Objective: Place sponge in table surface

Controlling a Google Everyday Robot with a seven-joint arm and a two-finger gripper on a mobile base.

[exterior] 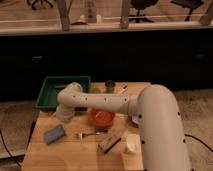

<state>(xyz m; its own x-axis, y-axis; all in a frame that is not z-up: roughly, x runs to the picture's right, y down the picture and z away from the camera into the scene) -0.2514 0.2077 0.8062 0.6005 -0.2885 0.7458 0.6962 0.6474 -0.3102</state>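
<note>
Sponge: the small flat blue-grey rectangular sponge (pixel 54 133) lies flat on the tabletop near the front left, turned at a slant to the table's edges, with nothing on top of it.
Table: the light tan wooden butcher-block table surface (pixel 75 156) carries all the items, and the sponge rests directly on it.
Gripper: the gripper (pixel 61 118) at the end of the white arm (pixel 102 101) hangs just above and behind the sponge, near its far right corner. They do not touch.
Gripper's state: cannot tell whether it is released or clenched. The sponge appears to lie free on the wood.
Arm: it reaches from the large white body on the right across the middle of the table, then bends down at a rounded joint in front of the tray.
Tray: a green plastic tray (pixel 48 95) sits at the back left corner, behind the gripper.
Bowl: a round orange bowl (pixel 101 118) stands near the table's centre, right of the gripper.
Block: a brown wooden block with a dark stripe (pixel 109 143) lies in front of the bowl.
Cup: a small white cup (pixel 131 145) stands just right of the block.
Dark cup: a small dark cup (pixel 110 85) stands at the back edge, right of the tray.
</note>
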